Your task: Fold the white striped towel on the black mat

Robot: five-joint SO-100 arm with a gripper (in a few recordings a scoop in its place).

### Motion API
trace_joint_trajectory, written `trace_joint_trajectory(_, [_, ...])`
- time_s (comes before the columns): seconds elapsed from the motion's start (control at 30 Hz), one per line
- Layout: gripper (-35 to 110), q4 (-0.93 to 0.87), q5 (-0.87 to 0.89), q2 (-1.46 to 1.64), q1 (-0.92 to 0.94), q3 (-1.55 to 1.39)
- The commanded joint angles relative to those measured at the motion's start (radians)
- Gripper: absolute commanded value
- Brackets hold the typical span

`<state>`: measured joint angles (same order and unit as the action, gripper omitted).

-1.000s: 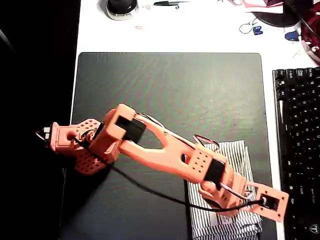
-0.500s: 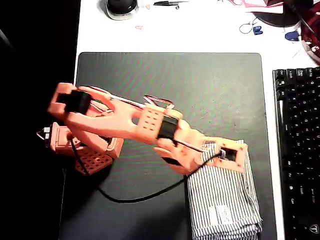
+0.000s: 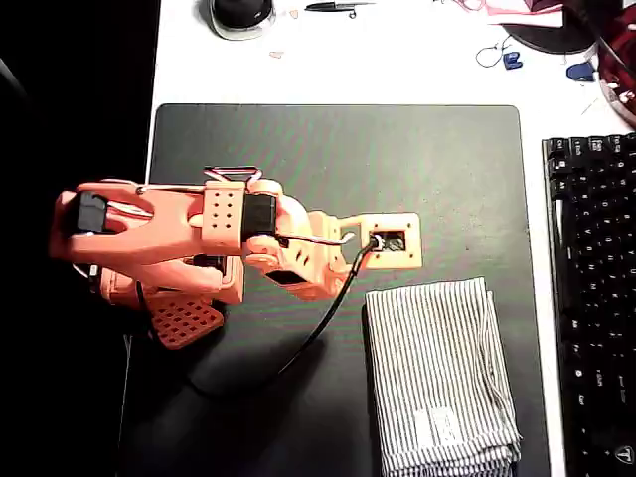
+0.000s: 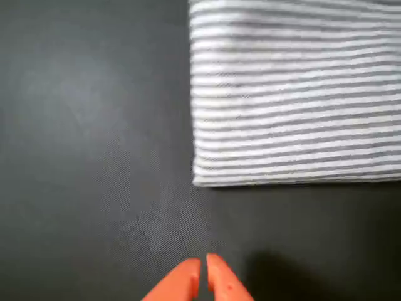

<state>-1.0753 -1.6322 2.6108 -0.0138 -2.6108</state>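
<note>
Gripper fingertips sit at the bottom edge of the wrist view, pressed together with nothing between them, above bare black mat. Beyond lies the white striped towel, folded into layers, flat on the mat's lower right in the overhead view, beside the keyboard.

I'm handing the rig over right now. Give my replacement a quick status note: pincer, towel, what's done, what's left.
Pincer: shut and empty, over bare black mat, clear of the towel.
White striped towel: lies folded in a neat rectangle at the mat's lower right in the overhead view, label facing up, near the keyboard.
Done: the fold looks complete; edges roughly aligned.
Left: probably nothing but parking the arm; check whether another fold is wanted.
</note>
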Motion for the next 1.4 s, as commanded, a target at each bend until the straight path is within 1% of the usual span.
trace_joint_trajectory(0.0, [0,0.012,0.012,0.091,-0.037,-0.057])
trace_joint_trajectory(0.27, [0,-0.002,0.048,0.290,-0.080,-0.232])
trace_joint_trajectory(0.47, [0,-0.055,0.097,0.460,-0.106,-0.322])
trace_joint_trajectory(0.6, [0,-0.103,0.107,0.538,-0.091,-0.365])
trace_joint_trajectory(0.87, [0,-0.117,0.114,0.634,-0.037,-0.454])
trace_joint_trajectory(1.03, [0,-0.172,0.106,0.704,-0.023,-0.495])
trace_joint_trajectory(1.23, [0,-0.236,0.121,0.721,-0.006,-0.503])
trace_joint_trajectory(1.37, [0,-0.236,0.129,0.721,-0.002,-0.503])
